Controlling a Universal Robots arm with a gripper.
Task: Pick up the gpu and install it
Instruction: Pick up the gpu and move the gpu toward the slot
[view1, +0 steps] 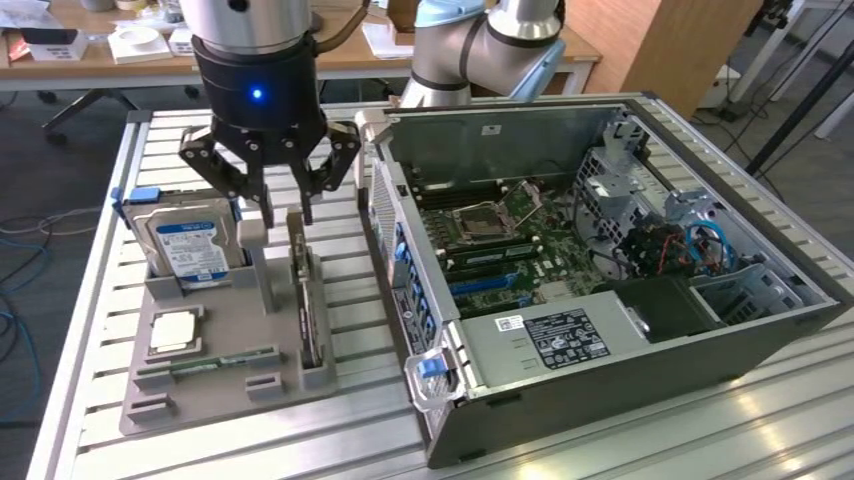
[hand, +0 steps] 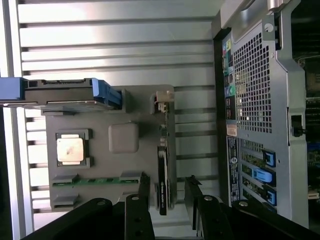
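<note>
Thin dark gpu (view1: 308, 320), upright on edge in gray holder (view1: 240, 320)

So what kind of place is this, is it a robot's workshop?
Probably a robotics lab or workshop. A robot's gripper hangs over a gray tray of computer parts, an opened computer case sits beside it on a slatted metal table, and a wooden desk stands behind.
</note>
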